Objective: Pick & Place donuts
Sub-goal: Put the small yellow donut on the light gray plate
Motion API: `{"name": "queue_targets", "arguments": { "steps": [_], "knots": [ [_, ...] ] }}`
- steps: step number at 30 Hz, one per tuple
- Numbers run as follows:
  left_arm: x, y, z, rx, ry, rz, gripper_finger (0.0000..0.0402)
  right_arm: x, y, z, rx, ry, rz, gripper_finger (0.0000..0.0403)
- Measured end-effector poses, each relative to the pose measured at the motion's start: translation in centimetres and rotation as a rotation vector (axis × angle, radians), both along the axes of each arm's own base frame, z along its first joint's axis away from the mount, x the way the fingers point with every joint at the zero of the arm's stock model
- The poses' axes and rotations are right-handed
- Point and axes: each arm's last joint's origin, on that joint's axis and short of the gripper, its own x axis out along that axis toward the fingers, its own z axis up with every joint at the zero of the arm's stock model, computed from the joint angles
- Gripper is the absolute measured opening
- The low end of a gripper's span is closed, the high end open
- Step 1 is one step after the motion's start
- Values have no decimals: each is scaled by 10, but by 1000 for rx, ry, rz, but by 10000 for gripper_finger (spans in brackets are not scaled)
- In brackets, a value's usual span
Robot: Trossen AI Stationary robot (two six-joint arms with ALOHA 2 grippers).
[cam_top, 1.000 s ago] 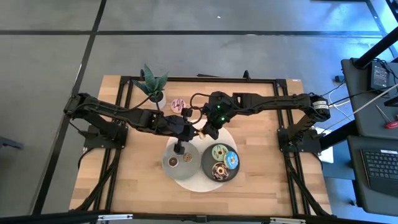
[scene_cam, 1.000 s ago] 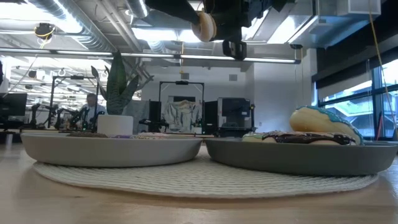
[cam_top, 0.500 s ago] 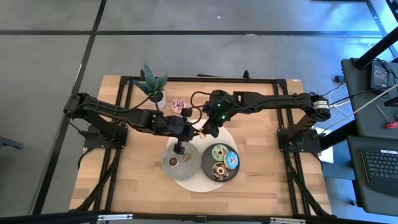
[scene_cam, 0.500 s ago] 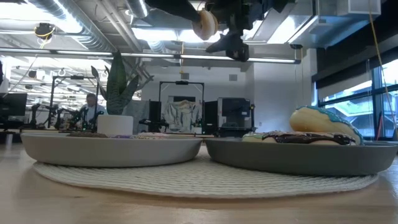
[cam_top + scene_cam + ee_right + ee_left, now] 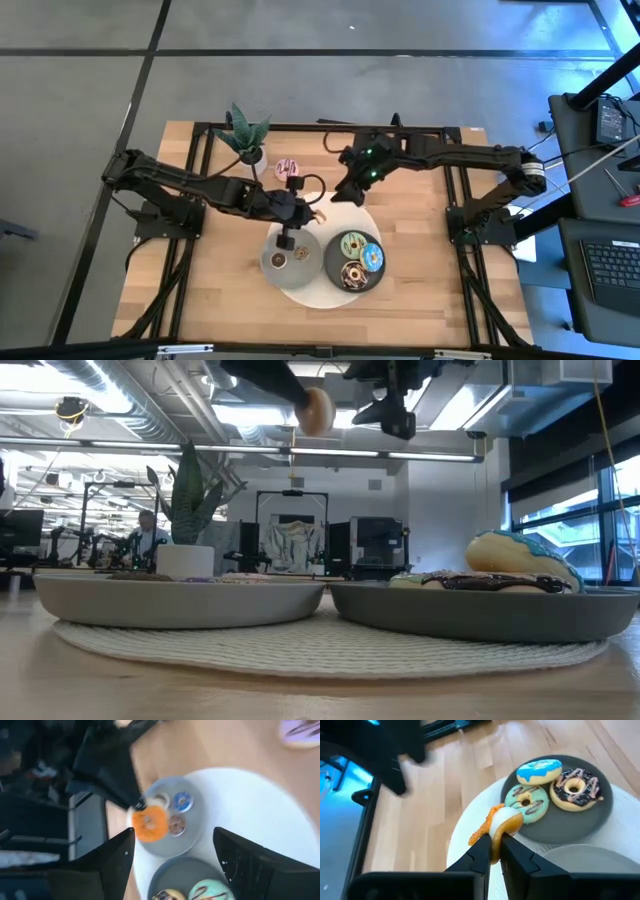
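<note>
The right gripper (image 5: 344,193) has let go and pulled back toward the table's far side, fingers spread wide — the orange donut (image 5: 503,822) now hangs above the white mat (image 5: 372,219), pinched in the closed left gripper (image 5: 493,851) alone.

Pink donut (image 5: 301,731) cut off by frame edge, blurred; left pincer (image 5: 494,851) hides part of orange donut (image 5: 504,822).

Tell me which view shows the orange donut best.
Right wrist view: the orange donut faces the camera, ring and hole clear, held by the left pincer. Left wrist shows it edge-on; low view, a small disc overhead; high view barely.
</note>
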Motion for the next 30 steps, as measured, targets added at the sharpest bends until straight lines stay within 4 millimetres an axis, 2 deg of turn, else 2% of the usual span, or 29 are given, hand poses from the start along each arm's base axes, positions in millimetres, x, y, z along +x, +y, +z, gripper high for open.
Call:
{"name": "queue_targets", "arguments": {
  "steps": [3, 9, 12, 20, 26, 30],
  "knots": [
    [-4, -3, -2, -28, 36, 17, 31, -6, -4, 5, -51, 0, -61, 269],
    [-17, -10, -5, -132, 121, 27, 31, -10, -11, 2, -151, 58, -152, 269],
    [-23, -21, -8, -133, 182, -1, 31, -11, -14, 1, -180, 69, -192, 269],
    [-38, -54, -8, -144, 175, -57, 33, -12, -16, 0, -147, 99, -244, 268],
    [-53, -79, -10, -166, 9, 82, 33, -15, -8, -3, -162, 148, -223, 268],
    [-63, -90, -24, -121, -134, 217, 33, -16, -7, -5, -206, 176, -220, 268]
  ]
}}
